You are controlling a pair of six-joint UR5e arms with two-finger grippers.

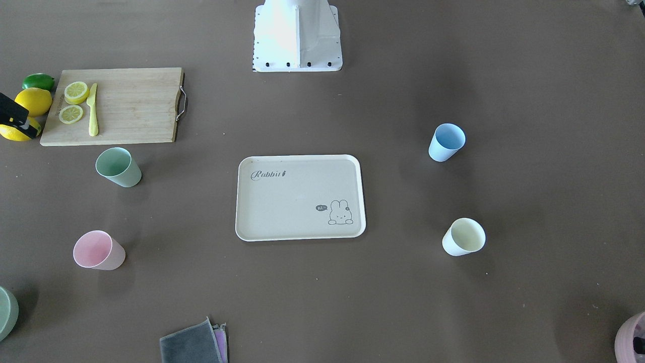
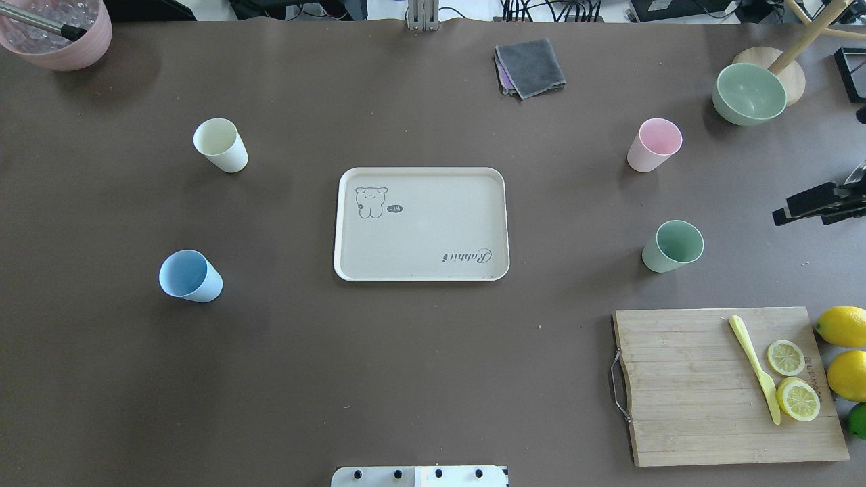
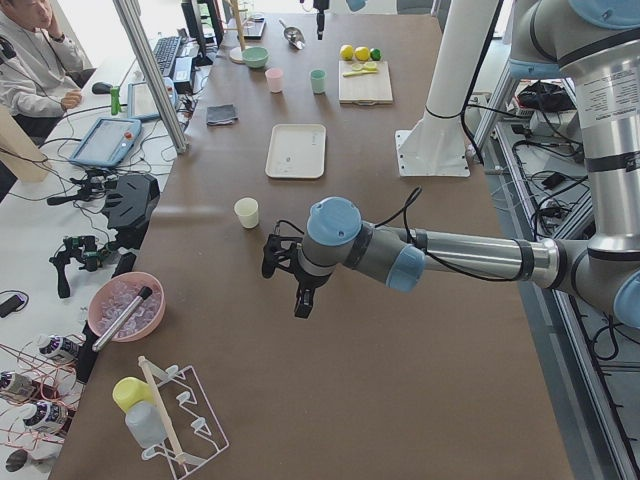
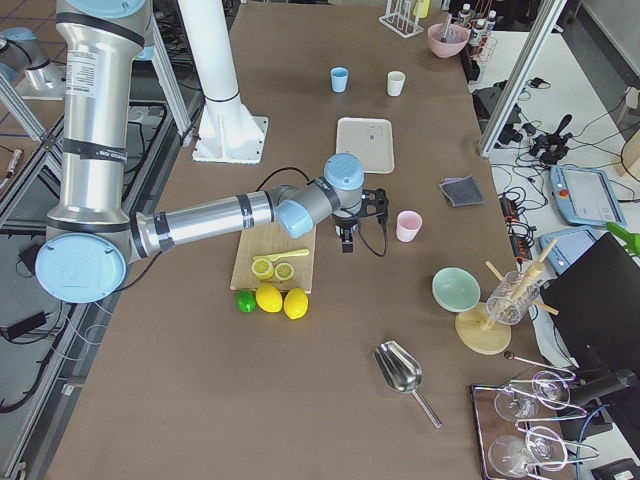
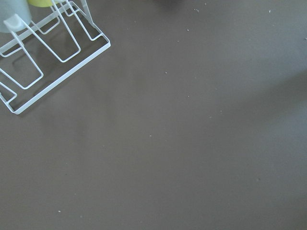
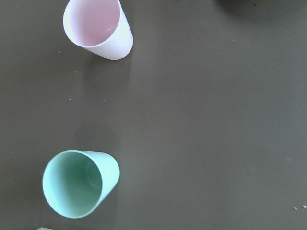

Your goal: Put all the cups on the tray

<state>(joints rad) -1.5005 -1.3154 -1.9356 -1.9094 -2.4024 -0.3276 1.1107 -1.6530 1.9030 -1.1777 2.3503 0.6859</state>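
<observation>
Nearest the robot on its right lies the wooden cutting board (image 2: 703,406); it plays no part here. Next out stand the blue cup (image 2: 191,276) on the robot's left and the mint cup (image 2: 672,245) on its right, both upright on the surface (image 2: 419,365) and well apart from the tray (image 2: 421,270). The tray lies flat in the middle and carries nothing. Beyond it stand the cream cup (image 2: 220,145) on the left and the pink cup (image 2: 653,144) on the right, also upright.

So 0 of 4 cups are placed, and I judge the task to be at its first step, with no pick begun.

The right end effector (image 4: 348,238) hangs above the surface near the mint and pink cups, which its wrist camera looks straight down on. It holds nothing, and its fingers stand wide open. The left end effector (image 3: 286,288) hangs toward the left end, its camera seeing only bare surface and a wire rack (image 5: 43,57) with a grey and a yellow cup on it. It is wide open and empty too.

The next move likely calls for lowering over the mint cup, gripping its wall, and setting it at a tray corner to leave room for 3 more.
</observation>
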